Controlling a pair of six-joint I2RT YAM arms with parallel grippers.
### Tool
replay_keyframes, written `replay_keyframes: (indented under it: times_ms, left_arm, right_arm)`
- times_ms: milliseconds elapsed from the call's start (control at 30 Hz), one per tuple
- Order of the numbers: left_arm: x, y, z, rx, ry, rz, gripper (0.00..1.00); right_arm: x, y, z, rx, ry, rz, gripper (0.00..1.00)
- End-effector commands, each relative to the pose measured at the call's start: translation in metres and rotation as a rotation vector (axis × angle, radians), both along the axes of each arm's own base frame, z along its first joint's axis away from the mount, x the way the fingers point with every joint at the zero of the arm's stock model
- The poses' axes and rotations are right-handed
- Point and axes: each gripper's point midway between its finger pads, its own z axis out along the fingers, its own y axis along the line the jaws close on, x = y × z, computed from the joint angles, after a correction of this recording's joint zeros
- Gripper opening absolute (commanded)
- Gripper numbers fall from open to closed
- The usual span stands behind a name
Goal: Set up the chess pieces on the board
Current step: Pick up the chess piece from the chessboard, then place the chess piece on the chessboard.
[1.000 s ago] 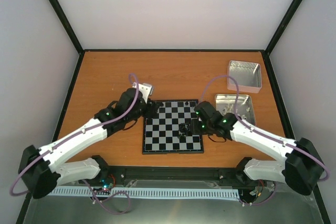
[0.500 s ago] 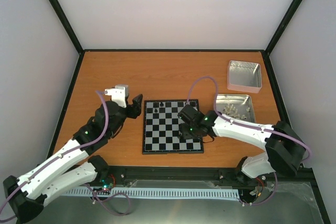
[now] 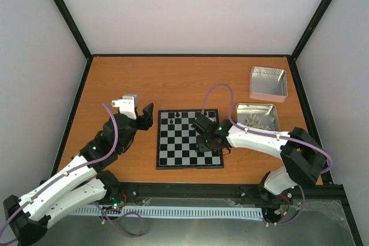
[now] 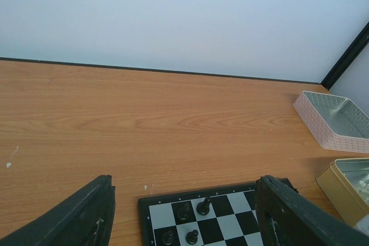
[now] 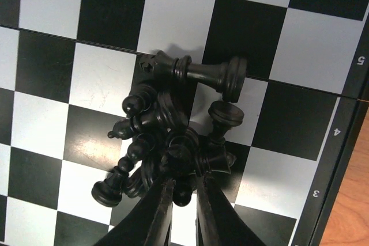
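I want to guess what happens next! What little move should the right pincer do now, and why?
Probably lift straight up a little. The right pincer looks pinched on one black piece in the heap of black pieces lying jumbled on the board. A slow lift would show whether it comes free alone.

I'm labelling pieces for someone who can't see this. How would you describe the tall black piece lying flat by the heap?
Find the chessboard, then the heap of black pieces near its numbered border. Along the heap's upper side in the right wrist view lies one piece flat: the longest there, cross-topped, its round base pointing at the border.
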Motion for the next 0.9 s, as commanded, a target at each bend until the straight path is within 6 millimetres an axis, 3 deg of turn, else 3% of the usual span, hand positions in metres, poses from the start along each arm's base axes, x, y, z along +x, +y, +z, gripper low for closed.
replay_keyframes:
  times_ms: [0,200,300,533,700,867]
  left_arm:
    - [0.003,0.002,0.009,-0.028,-0.021,0.022,0.68]
    - [0.003,0.002,0.011,-0.032,-0.022,0.021,0.68]
    - [0.003,0.002,0.015,-0.037,-0.027,0.022,0.68]
    - [-0.003,0.011,0.039,-0.017,-0.042,0.033,0.7]
    - [-0.011,0.03,0.067,0.024,-0.108,0.079,0.73]
    - [-0.016,0.046,0.079,0.042,-0.156,0.131,0.75]
  right_arm:
    - [0.005,0.003,0.001,-0.016,-0.025,-0.003,0.14]
    - [0.002,0.001,-0.004,-0.031,-0.008,0.001,0.14]
    - [0.002,0.0,-0.003,-0.028,-0.011,0.004,0.05]
    - [-0.004,0.012,0.038,0.084,-0.042,0.085,0.03]
    - [0.008,0.017,0.069,0.13,-0.112,0.11,0.04]
    - [0.026,0.028,0.072,0.099,-0.122,0.13,0.04]
